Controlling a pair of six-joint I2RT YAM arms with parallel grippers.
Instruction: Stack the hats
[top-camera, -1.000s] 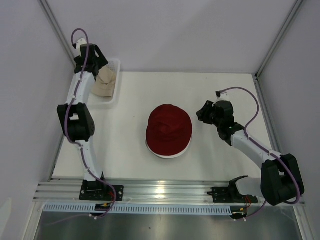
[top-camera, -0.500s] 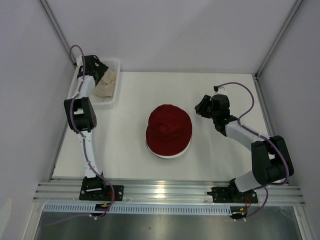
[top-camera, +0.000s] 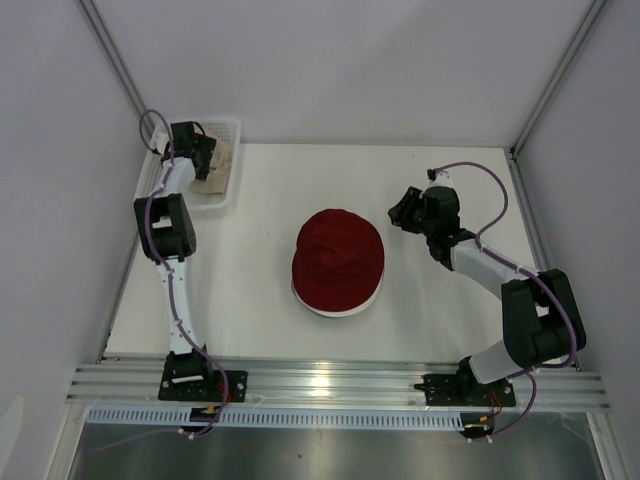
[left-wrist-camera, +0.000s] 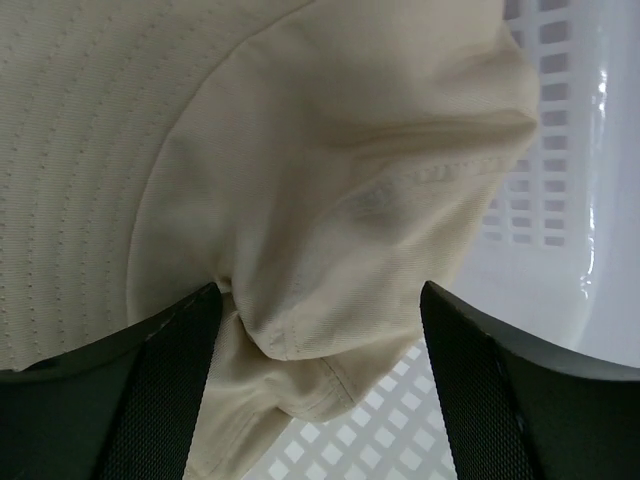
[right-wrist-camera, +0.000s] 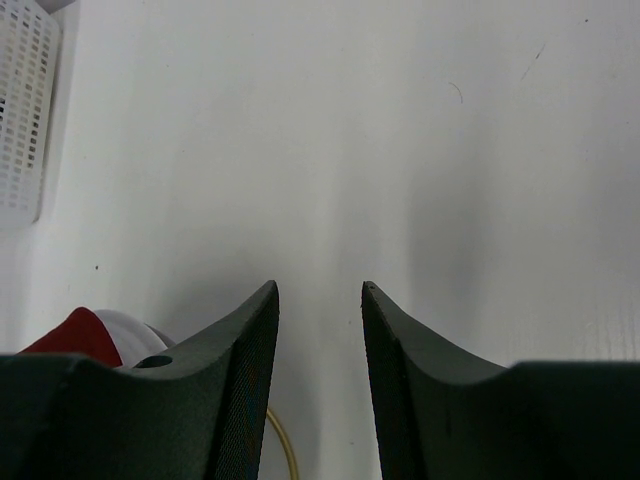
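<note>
Pick-up step: my left tool, wide astride a fold of the beige hat in the basket, should next close and lift.

- I am wearing white shells along my left arm and right arm, with bulky black housings at the joints.
- Thin purple cables are looping beside both.
- My left fingers are showing dark, finely textured faces.
- My right fingers are looking finely ribbed, black and straight-edged.

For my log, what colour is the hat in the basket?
Beige hat, clearest in left wrist view.
</note>
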